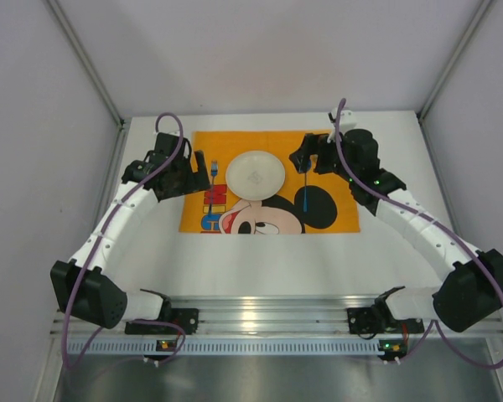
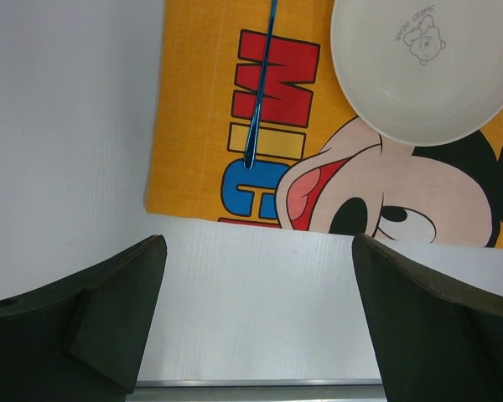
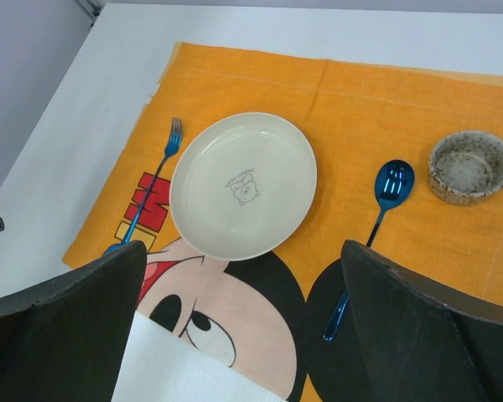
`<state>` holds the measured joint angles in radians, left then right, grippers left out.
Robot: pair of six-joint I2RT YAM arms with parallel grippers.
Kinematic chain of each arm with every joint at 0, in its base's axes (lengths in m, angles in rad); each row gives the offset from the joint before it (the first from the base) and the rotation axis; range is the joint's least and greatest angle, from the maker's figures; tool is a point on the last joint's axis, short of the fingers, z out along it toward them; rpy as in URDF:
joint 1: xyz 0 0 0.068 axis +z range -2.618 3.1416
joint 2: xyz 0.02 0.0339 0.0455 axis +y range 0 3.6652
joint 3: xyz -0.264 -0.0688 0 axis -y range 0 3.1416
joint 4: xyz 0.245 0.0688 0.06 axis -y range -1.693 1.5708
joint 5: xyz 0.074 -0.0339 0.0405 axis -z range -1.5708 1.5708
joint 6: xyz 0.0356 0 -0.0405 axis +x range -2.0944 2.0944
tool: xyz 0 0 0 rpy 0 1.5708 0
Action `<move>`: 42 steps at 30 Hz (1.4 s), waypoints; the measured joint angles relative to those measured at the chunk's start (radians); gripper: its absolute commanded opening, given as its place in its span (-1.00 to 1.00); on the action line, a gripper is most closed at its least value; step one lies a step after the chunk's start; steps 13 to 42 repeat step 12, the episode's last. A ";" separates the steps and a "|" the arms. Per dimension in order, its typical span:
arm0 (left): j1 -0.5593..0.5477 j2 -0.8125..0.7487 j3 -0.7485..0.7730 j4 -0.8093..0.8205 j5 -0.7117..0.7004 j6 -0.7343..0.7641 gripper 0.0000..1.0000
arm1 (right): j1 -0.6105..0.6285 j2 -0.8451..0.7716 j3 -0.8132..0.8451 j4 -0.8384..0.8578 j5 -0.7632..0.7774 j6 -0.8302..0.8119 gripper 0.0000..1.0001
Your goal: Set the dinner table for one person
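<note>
The white dinner table carries an orange Mickey Mouse placemat. A cream plate sits at the mat's middle, with a blue fork to its left and a blue spoon to its right. In the right wrist view a speckled little bowl stands on the mat beyond the spoon. My left gripper hovers open over the mat's left edge, beside the fork, holding nothing. My right gripper hangs open above the spoon's bowl end, also holding nothing.
A ribbed aluminium rail runs along the near edge, where both arm bases are bolted. Grey walls with metal posts enclose the table on the left, back and right. Bare white tabletop lies between the mat and the rail.
</note>
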<state>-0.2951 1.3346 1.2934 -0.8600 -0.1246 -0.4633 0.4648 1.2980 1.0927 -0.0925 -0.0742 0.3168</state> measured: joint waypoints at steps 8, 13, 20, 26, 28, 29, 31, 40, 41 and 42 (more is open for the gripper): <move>0.005 0.000 0.000 0.000 0.000 0.018 0.96 | 0.000 0.000 0.000 0.000 0.000 0.003 0.99; 0.006 0.000 0.000 0.000 0.000 0.021 0.96 | 0.000 0.000 0.000 0.000 0.000 0.016 0.99; 0.006 0.000 0.000 0.000 0.000 0.021 0.96 | 0.000 0.000 0.000 0.000 0.000 0.016 0.99; 0.006 0.000 0.000 0.000 0.000 0.021 0.96 | 0.000 0.000 0.000 0.000 0.000 0.016 0.99; 0.006 0.000 0.000 0.000 0.000 0.021 0.96 | 0.000 0.000 0.000 0.000 0.000 0.016 0.99; 0.006 0.000 0.000 0.000 0.000 0.021 0.96 | 0.000 0.000 0.000 0.000 0.000 0.016 0.99; 0.006 0.000 0.000 0.000 0.000 0.021 0.96 | 0.000 0.000 0.000 0.000 0.000 0.016 0.99; 0.006 0.000 0.000 0.000 0.000 0.021 0.96 | 0.000 0.000 0.000 0.000 0.000 0.016 0.99; 0.006 0.000 0.000 0.000 0.000 0.021 0.96 | 0.000 0.000 0.000 0.000 0.000 0.016 0.99; 0.006 0.000 0.000 0.000 0.000 0.021 0.96 | 0.000 0.000 0.000 0.000 0.000 0.016 0.99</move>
